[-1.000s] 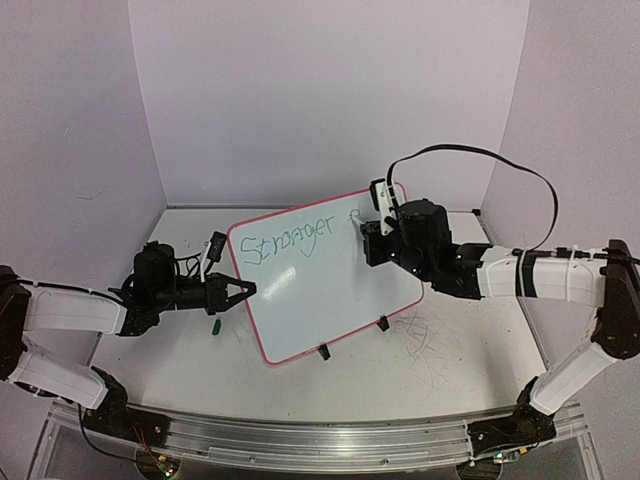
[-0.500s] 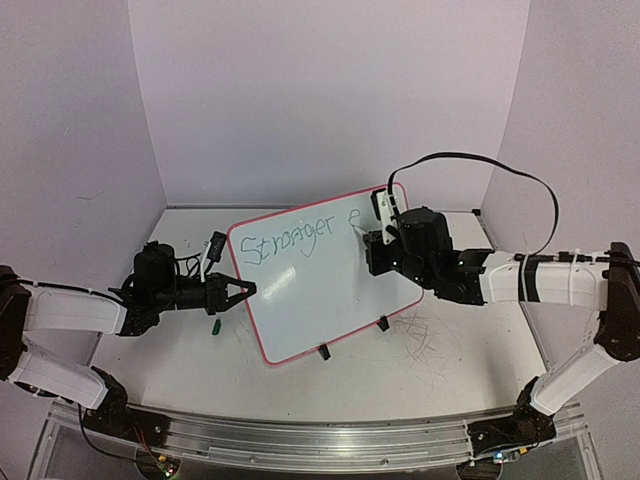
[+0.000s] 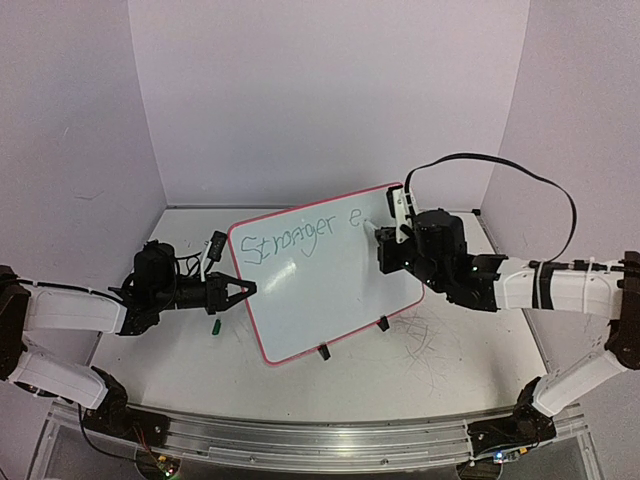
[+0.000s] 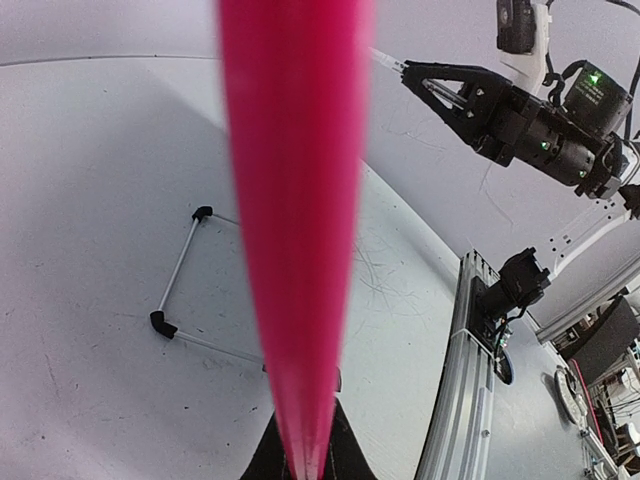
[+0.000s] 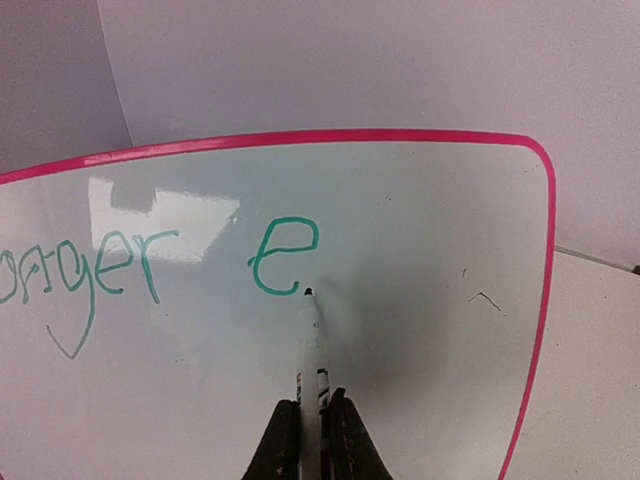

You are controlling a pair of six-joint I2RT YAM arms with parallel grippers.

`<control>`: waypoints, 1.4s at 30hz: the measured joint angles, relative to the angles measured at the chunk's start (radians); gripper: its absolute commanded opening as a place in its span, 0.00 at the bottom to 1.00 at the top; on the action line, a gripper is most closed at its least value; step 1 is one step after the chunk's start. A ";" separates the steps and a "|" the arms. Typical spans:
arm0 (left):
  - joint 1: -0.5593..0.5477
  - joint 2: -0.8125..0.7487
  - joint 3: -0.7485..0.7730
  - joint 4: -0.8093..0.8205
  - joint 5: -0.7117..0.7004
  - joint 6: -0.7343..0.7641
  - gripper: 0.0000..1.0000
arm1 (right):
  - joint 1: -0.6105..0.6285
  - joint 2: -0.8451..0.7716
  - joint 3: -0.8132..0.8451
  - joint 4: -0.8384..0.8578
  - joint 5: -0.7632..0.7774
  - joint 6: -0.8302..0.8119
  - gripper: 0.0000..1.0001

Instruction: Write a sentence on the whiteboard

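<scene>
Sentence [image 3: 300, 238] reads "Stronger e", looks unfinished. Right fingers [image 5: 285, 440] clamp marker [image 5: 310, 350] at board [image 3: 330, 300]; left fingers [image 3: 228, 292] pinch its rim.

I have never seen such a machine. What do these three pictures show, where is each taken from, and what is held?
These are two robot arms, each ending in a two-finger gripper. The wide picture comes from a fixed camera above and behind them; the others from cameras on the wrists. On the white table rests a glossy white board with a red-pink rim. The left gripper is shut on its edge, the blurred red stripe in that wrist's view. The right gripper is shut on a thin white marker, its tip on the board beside the green handwriting "Stronger e". A small green piece lies beside the board.
</scene>
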 measured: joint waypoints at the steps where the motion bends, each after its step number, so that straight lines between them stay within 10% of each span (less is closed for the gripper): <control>1: 0.000 0.000 0.000 0.000 0.000 0.000 0.00 | -0.005 -0.012 -0.004 0.003 -0.004 -0.001 0.00; 42: 0.000 -0.006 0.000 -0.008 -0.002 -0.001 0.00 | -0.051 0.088 0.071 0.038 -0.013 0.003 0.00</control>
